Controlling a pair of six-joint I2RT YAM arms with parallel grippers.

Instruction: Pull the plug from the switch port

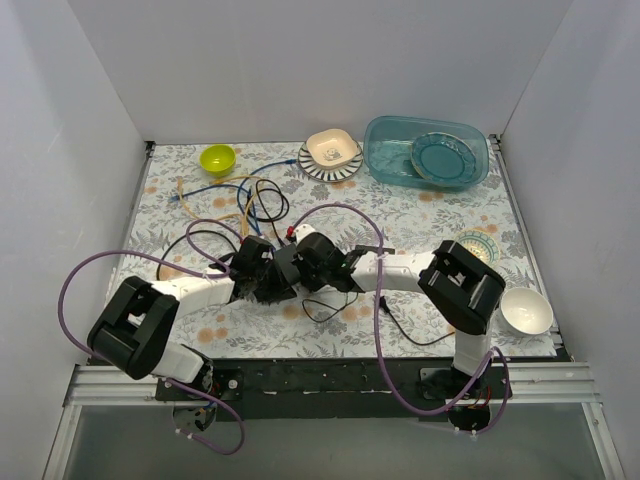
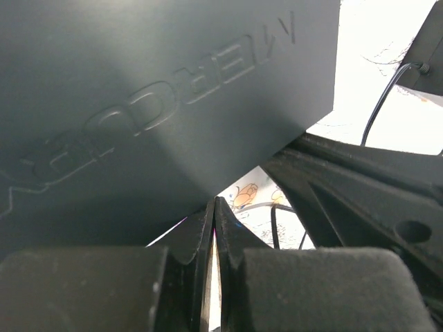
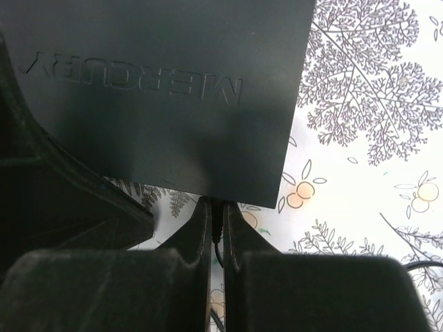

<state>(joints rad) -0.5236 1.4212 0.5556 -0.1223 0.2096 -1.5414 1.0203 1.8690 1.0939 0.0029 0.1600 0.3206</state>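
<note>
The switch (image 1: 281, 274) is a flat black box between both grippers at the table's middle. It fills the upper part of the left wrist view (image 2: 159, 97) and the right wrist view (image 3: 166, 90), with embossed lettering on top. My right gripper (image 3: 217, 216) is shut on a small black plug (image 3: 217, 223) that sits at the switch's near edge, with its thin black cable (image 3: 219, 254) trailing back between the fingers. My left gripper (image 2: 216, 206) is shut, with its tips against the switch's edge and nothing visible between them. From above, the left gripper (image 1: 255, 272) and the right gripper (image 1: 312, 262) flank the switch.
Loose blue, yellow and black cables (image 1: 240, 200) lie behind the switch. A yellow-green bowl (image 1: 217, 158), a white bowl on a striped plate (image 1: 331, 150) and a blue tub (image 1: 425, 150) stand at the back. A patterned plate (image 1: 478, 245) and a white bowl (image 1: 526, 310) are at the right.
</note>
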